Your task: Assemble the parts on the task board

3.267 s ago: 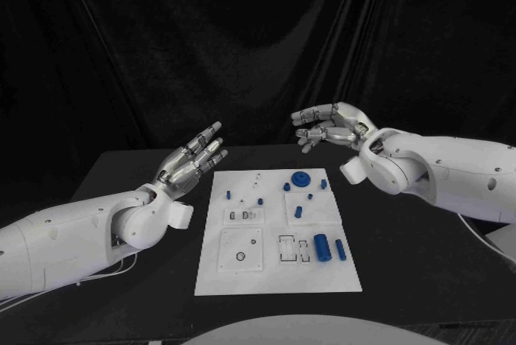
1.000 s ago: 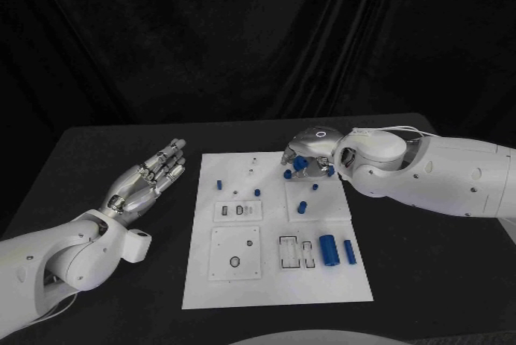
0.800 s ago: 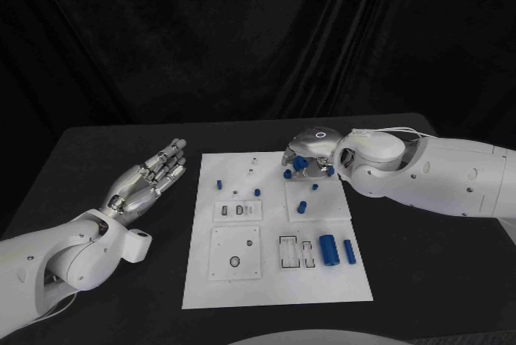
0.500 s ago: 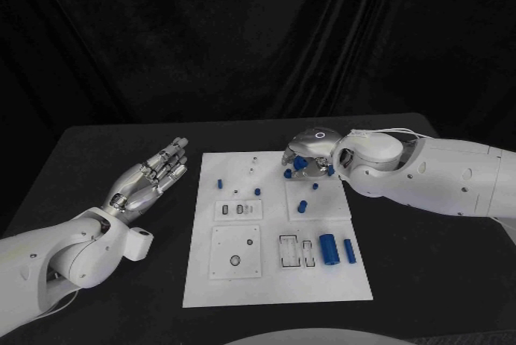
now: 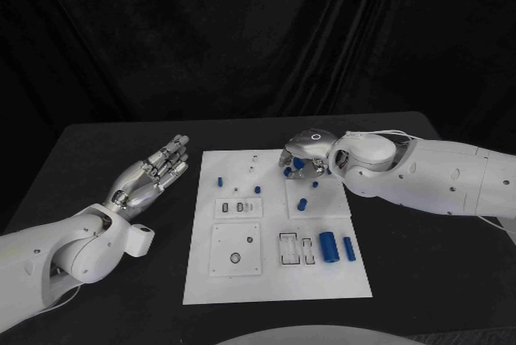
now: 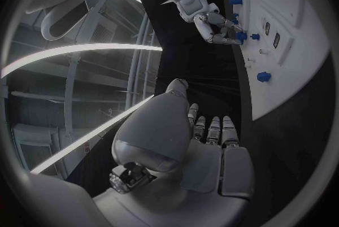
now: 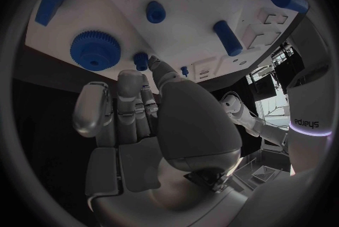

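Observation:
The white task board (image 5: 274, 285) lies in the middle of the black table. My right hand (image 5: 306, 153) is bent down over its far right corner. There its fingertips (image 7: 152, 62) reach a small blue peg (image 7: 141, 60) beside the blue gear (image 7: 94, 51). Whether they grip the peg is unclear. My left hand (image 5: 150, 175) hovers left of the board, open, palm turned sideways and holding nothing, and shows the same way in the left wrist view (image 6: 205, 142). In that view the right hand (image 6: 215, 26) curls down onto the board (image 6: 282, 80).
Loose blue pegs (image 5: 219, 182) (image 5: 258, 190) (image 5: 302, 206) stand mid-board. A thick blue cylinder (image 5: 328, 247) and a thinner one (image 5: 348, 247) lie near the right edge, beside empty slots. The black table (image 5: 430, 285) surrounds the board.
Since 3.3 s ago the camera shifted and my right hand came down from above the table onto the board's far right corner. Over the last second both hands barely move.

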Controlling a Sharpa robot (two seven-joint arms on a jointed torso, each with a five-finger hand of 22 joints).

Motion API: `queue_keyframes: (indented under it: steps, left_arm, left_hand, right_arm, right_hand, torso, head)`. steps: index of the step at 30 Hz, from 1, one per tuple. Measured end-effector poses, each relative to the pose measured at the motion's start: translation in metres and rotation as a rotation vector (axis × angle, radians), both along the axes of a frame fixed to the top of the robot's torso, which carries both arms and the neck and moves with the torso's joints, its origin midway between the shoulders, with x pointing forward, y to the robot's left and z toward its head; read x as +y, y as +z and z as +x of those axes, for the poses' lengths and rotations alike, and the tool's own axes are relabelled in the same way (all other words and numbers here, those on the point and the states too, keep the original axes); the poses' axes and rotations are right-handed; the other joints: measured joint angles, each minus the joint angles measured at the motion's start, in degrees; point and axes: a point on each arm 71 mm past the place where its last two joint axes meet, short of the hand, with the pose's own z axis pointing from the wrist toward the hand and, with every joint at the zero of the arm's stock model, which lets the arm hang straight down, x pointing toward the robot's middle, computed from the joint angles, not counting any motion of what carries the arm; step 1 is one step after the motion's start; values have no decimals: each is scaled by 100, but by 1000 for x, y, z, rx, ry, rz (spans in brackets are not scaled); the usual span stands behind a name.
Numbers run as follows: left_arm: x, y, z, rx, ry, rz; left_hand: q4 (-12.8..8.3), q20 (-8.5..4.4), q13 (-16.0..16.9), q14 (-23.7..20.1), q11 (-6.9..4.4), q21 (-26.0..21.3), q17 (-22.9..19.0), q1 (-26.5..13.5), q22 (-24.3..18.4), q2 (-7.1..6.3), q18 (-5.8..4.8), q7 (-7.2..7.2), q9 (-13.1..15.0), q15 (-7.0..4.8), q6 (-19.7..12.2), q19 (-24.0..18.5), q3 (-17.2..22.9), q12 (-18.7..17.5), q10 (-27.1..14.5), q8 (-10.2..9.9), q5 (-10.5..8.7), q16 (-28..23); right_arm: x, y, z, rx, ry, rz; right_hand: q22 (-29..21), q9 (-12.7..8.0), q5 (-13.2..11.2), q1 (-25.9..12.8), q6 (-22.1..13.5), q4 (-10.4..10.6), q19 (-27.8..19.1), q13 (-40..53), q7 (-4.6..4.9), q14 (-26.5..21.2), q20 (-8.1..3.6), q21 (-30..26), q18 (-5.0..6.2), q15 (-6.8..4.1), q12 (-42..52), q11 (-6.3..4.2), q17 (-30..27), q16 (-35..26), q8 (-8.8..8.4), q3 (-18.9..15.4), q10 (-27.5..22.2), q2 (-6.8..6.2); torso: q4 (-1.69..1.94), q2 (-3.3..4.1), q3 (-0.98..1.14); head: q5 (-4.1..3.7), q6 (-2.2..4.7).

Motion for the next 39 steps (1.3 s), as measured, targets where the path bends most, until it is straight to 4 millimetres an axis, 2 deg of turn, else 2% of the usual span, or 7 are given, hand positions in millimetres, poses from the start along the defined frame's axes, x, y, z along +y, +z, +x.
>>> queue_keyframes:
  steps: [2,9,15,20,23,32,39]
  left_arm:
    - [0,0,0,0,-2,0]
    - [-1,0,1,2,-7,-2]
    - [0,-1,1,2,-9,-2]
    - [0,-1,1,3,-11,-2]
    - [1,-1,1,4,-11,-3]
    - [1,0,0,5,-15,-5]
    - [-2,0,0,6,-22,-8]
  left_hand:
    - [0,0,0,0,20,0,0,27,0,26,-93,0,0,0,0,0,0,0,-20,0,0,0]
    - [-15,0,1,0,41,0,-4,27,1,26,-93,22,0,0,22,0,15,0,1,0,22,0]
    - [-15,0,2,0,81,0,-5,53,1,53,-92,62,-1,0,22,0,15,0,0,0,43,0]
    - [-19,0,2,0,101,0,-5,75,2,31,-91,83,-1,0,43,0,19,0,-20,0,43,0]
    - [-31,0,2,0,120,0,-5,105,2,61,-91,103,0,0,23,0,31,0,-1,0,70,0]
    - [-47,1,4,0,121,0,-4,128,2,38,-90,103,-1,0,23,0,47,0,-1,0,93,0]
    - [-47,1,5,0,142,0,-2,190,2,24,-89,143,16,0,146,0,47,0,-22,0,116,0]
  right_arm:
    - [0,-2,0,3,1,-1]
    - [-1,-7,1,9,6,-2]
    - [-1,-7,1,3,18,6]
    - [-1,-6,-1,-8,32,21]
    - [3,-4,-4,-19,47,36]
    - [31,29,5,-97,112,84]
    - [55,36,25,-107,113,101]
  right_hand:
    - [14,0,0,20,45,-3,0,1,-27,0,0,0,0,0,28,-11,12,1,9,50,56,19]
    - [87,74,67,33,499,14,-21,9,-26,-21,20,27,1,21,185,-90,35,68,178,431,577,32]
    - [168,190,59,126,909,-51,-20,4,-39,-30,-22,87,0,-53,257,-183,100,129,355,709,963,-1]
    - [207,265,-45,201,1024,-115,-10,0,-62,-28,-55,87,0,-91,265,-110,109,129,366,869,1037,-28]
    - [235,289,-270,277,1045,-154,-19,-12,-43,-30,-63,110,0,-93,259,-85,129,156,366,987,1062,-29]
    - [317,301,-335,298,1046,-176,1,-11,-44,-10,-84,155,0,-114,223,-85,255,240,366,1056,1062,-7]
    - [337,300,-363,299,1045,-170,1,-10,-43,-10,-84,156,0,-113,176,-85,299,262,354,1115,1062,-7]
  torso:
    - [0,-3,-3]
    - [0,-7,-6]
    - [-3,-10,-10]
    - [-4,-13,-9]
    - [-7,-15,-9]
    - [-14,-20,-8]
    - [-18,-21,-11]
  head:
    - [3,-3]
    - [15,13]
    - [25,17]
    - [29,7]
    - [30,7]
    - [91,50]
    - [116,77]
